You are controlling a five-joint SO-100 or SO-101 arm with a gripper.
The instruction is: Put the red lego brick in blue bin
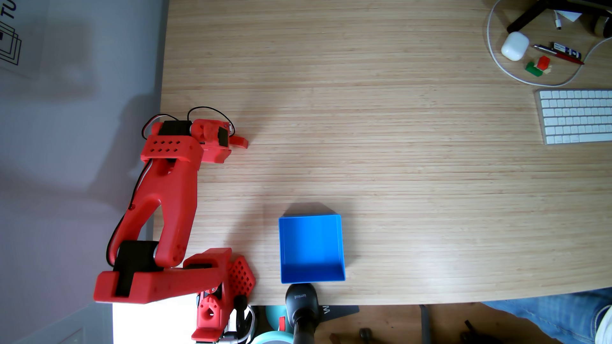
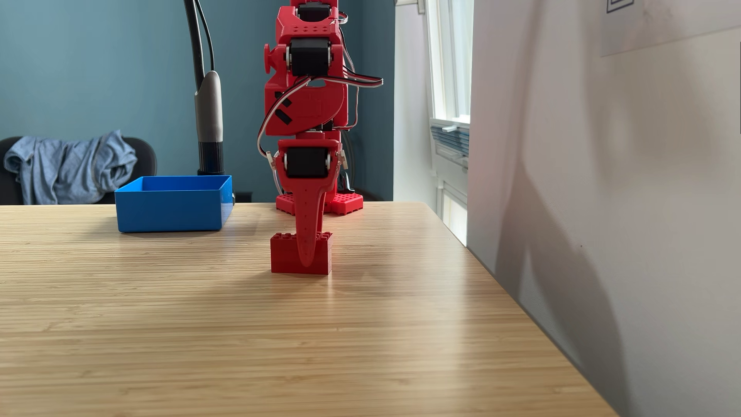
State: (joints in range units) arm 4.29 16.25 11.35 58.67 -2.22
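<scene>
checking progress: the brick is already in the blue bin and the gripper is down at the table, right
Not quite. The bin is empty in a fixed view; the brick sits on the table, with the gripper down at it. The rest holds.

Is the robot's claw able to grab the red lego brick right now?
Probably yes. In a fixed view the claw is already down at the red lego brick, one finger in front of it. Nothing stands between them, though whether it is squeezing yet is unclear.
</scene>
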